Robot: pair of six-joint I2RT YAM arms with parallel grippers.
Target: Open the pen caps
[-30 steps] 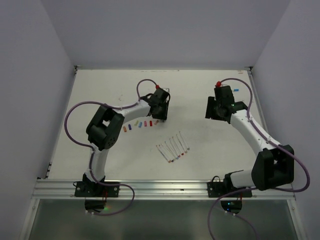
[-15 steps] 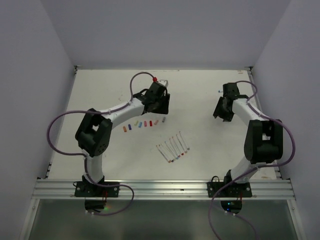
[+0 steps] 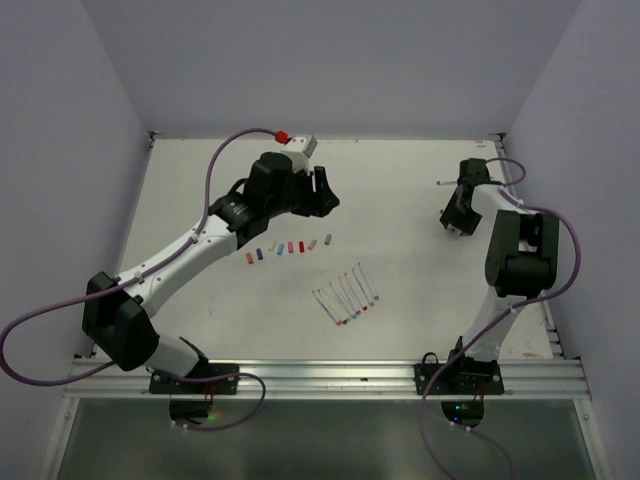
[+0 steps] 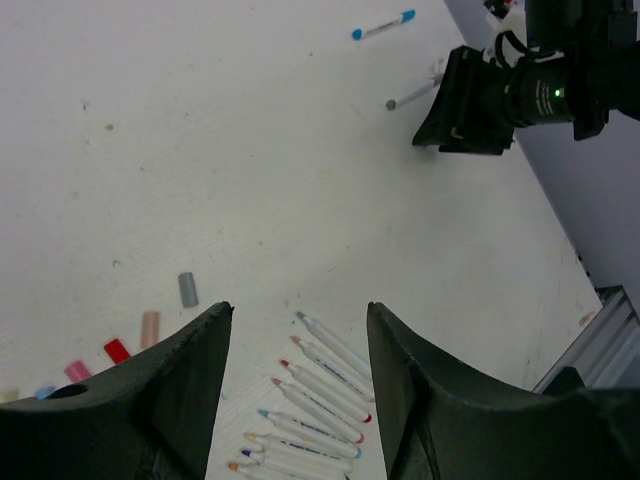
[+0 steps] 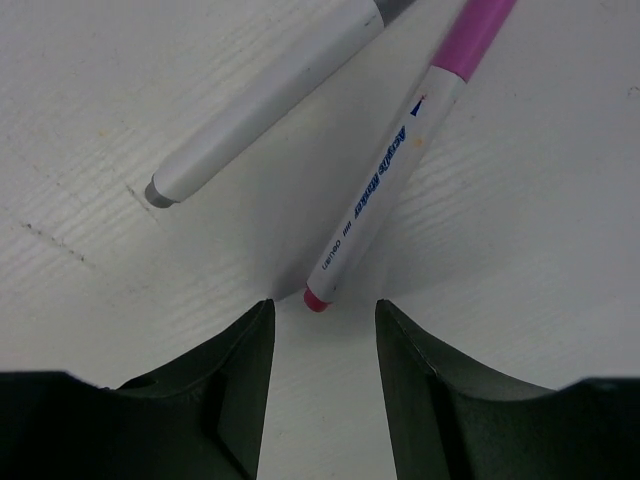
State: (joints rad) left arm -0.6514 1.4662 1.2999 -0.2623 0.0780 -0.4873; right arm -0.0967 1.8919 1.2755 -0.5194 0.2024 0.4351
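Observation:
A row of loose pen caps [image 3: 288, 247] lies mid-table, its grey end cap [image 4: 187, 289] apart from my left gripper [image 4: 298, 310]. That gripper [image 3: 325, 192] hangs open and empty above the table behind the row. Several uncapped white pens [image 4: 325, 385] lie fanned below it. My right gripper [image 5: 325, 320] is open, low over the table at the far right [image 3: 453, 222]. A pink-capped pen [image 5: 395, 170] lies just ahead of it, its pink back end at the gap between the fingertips, not gripped. A grey-capped pen [image 5: 265, 100] lies beside it.
A blue-capped pen [image 4: 383, 25] lies further back, near the right arm [image 4: 520, 90]. The enclosure's right wall [image 3: 590, 150] stands close to the right gripper. The table's metal front rail [image 3: 320, 378] runs along the near edge.
My left gripper opened, left the grey cap at the row's right end and drew up and back. My right arm swung out and lowered its gripper to the pink pen.

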